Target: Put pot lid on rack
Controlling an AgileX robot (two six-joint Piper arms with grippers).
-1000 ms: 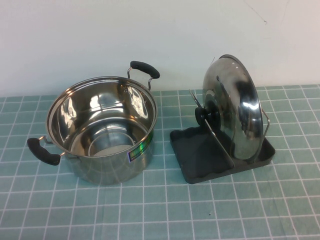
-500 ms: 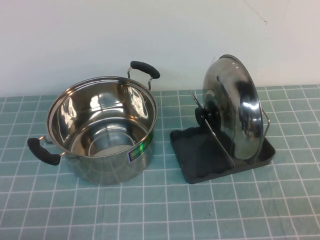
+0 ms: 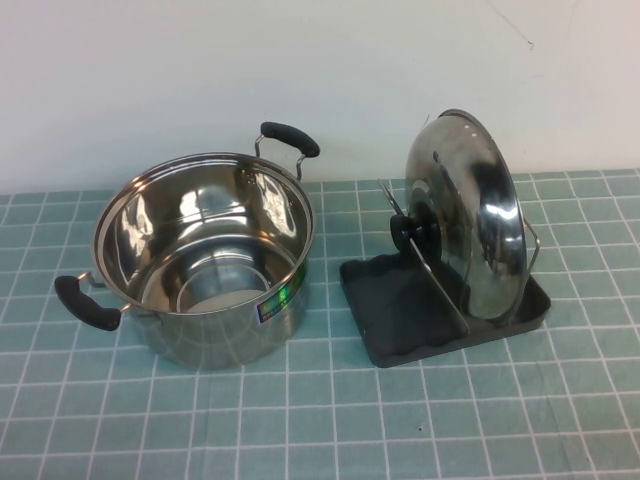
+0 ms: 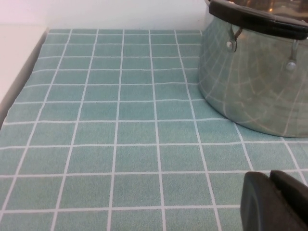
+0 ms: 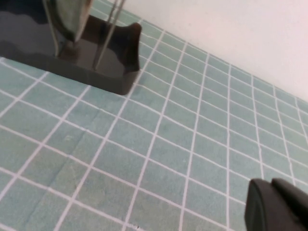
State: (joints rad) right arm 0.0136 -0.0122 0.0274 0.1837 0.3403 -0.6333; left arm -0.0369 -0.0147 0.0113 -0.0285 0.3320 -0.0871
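Observation:
The shiny steel pot lid (image 3: pixel 470 215) stands on edge in the dark grey rack (image 3: pixel 400 310), leaning against a wire loop, its black knob (image 3: pixel 405 232) facing the pot. In the right wrist view the rack's corner (image 5: pixel 120 72) and the lid's lower edge (image 5: pixel 67 19) show. Neither arm shows in the high view. My left gripper (image 4: pixel 271 179) is shut and empty, low over the mat near the pot. My right gripper (image 5: pixel 271 187) is shut and empty, over the mat apart from the rack.
A two-handled steel pot (image 3: pixel 200 260) with black grips stands left of the rack; its side shows in the left wrist view (image 4: pixel 255 82). A green tiled mat (image 3: pixel 320 420) covers the table. A white wall stands behind.

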